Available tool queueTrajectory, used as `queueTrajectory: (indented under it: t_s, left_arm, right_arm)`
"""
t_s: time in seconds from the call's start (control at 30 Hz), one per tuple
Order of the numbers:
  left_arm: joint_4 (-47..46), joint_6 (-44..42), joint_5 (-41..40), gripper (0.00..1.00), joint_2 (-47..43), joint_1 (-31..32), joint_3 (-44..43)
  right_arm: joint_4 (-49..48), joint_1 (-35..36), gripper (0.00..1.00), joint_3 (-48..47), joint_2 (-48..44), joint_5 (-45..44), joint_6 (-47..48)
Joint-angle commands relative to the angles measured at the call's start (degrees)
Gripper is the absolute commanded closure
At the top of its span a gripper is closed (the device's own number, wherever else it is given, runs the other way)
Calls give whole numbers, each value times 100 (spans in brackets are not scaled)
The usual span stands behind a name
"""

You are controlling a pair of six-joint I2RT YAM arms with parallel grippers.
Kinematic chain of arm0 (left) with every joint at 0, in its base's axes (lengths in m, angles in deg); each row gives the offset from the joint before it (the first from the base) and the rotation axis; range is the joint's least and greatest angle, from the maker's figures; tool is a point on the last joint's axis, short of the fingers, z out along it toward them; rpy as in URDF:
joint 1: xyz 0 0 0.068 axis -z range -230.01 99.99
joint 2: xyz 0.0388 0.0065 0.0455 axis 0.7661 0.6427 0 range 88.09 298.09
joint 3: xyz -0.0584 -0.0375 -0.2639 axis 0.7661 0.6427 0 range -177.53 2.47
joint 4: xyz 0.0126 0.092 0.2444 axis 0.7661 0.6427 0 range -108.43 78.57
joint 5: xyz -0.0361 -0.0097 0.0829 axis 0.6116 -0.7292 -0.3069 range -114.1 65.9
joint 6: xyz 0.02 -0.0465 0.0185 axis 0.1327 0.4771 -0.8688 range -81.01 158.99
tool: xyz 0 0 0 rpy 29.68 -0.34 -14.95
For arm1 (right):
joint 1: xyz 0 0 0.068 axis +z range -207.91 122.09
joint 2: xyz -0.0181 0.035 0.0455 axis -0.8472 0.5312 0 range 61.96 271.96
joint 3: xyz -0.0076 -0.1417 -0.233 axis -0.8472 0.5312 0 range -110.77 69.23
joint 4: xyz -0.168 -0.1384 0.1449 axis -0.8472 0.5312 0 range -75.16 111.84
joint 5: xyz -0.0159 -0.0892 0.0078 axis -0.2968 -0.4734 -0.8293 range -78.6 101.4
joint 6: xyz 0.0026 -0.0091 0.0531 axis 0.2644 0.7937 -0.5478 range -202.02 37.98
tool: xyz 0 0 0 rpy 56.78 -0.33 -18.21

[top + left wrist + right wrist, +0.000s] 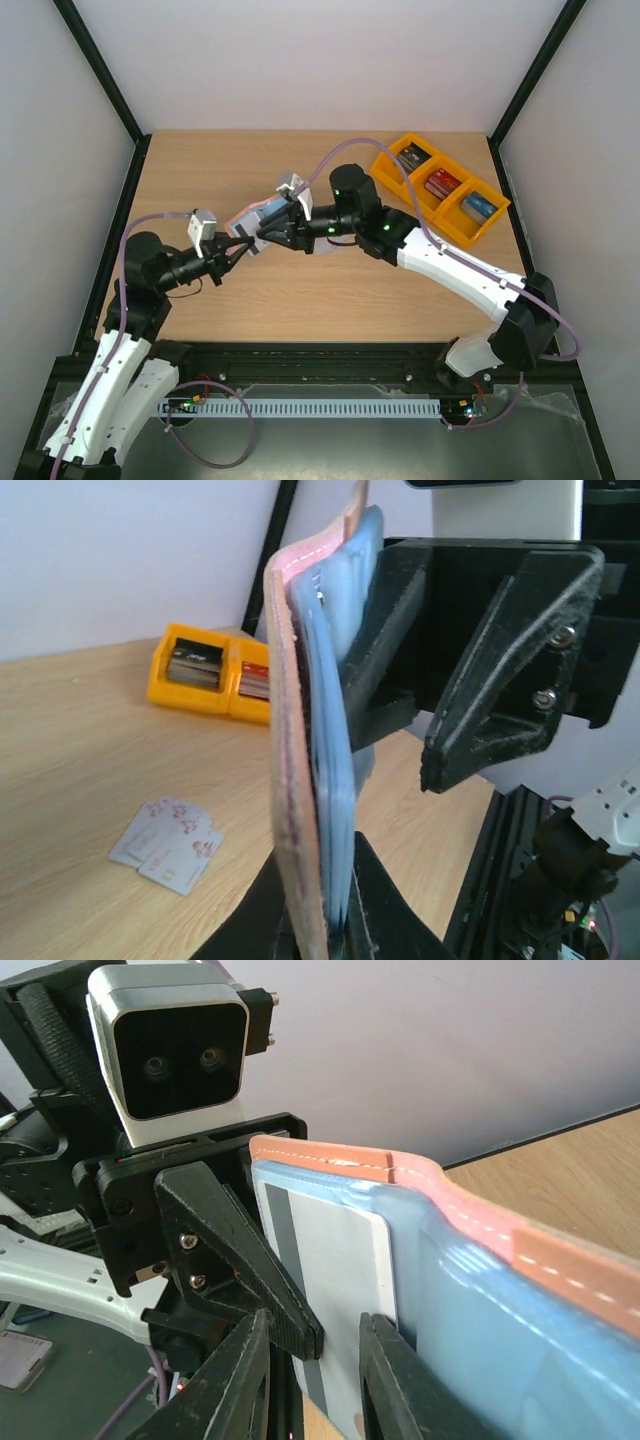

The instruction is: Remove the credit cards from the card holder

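The card holder (253,213) (300,730) stands on edge above the table, pinkish-tan outside, light blue inside (480,1290). My left gripper (238,252) (320,920) is shut on its lower edge. A white card (340,1290) with a dark stripe sticks out of a blue pocket. My right gripper (262,232) (315,1380) is open right at this card, one finger (385,650) against the blue inside, the other apart from it. The left gripper's finger (240,1260) presses by the card's striped edge. Three whitish cards with reddish marks (165,842) lie flat on the table.
Orange bins (440,185) (205,670) with dark, red and blue boxes stand at the back right. Black frame posts rise at the table's corners. Both arms meet over the middle left of the wooden table (300,300).
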Motion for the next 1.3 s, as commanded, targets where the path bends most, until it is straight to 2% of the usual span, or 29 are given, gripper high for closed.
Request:
queueTrajectory:
  t_s: [0.0,0.13,0.37,0.53,0.7,0.8,0.9,1.0,1.1,1.27]
  left_arm:
    - [-611,-269,1265,98,-151,-23,-72]
    - [-540,-529,1540,98,-198,-16,-96]
    - [-668,-495,1612,98,-161,-14,-163]
    - [-1048,-193,1460,98,-147,-5,-69]
    - [-1109,-52,1118,98,-108,7,8]
    - [-1133,70,769,98,-79,4,40]
    - [-1178,106,729,98,-53,23,104]
    - [-1191,154,746,98,-37,69,128]
    - [-1148,188,860,97,-47,67,104]
    - [-1184,477,1123,79,-115,50,174]
  right_arm:
    - [60,-87,74,-53,-240,-285,237]
    - [239,-104,71,-51,-340,-310,416]
    - [332,-77,67,-55,-268,-208,462]
    - [264,72,72,-14,-169,378,612]
    - [329,84,74,-41,-132,1502,883]
    - [537,114,74,-57,-164,1586,1146]
    - [459,139,80,-11,-183,1509,1165]
    - [396,158,97,-47,-145,1333,1054]
    - [512,130,99,-86,-227,1193,1197]
    - [296,-228,98,149,-526,1077,1027]
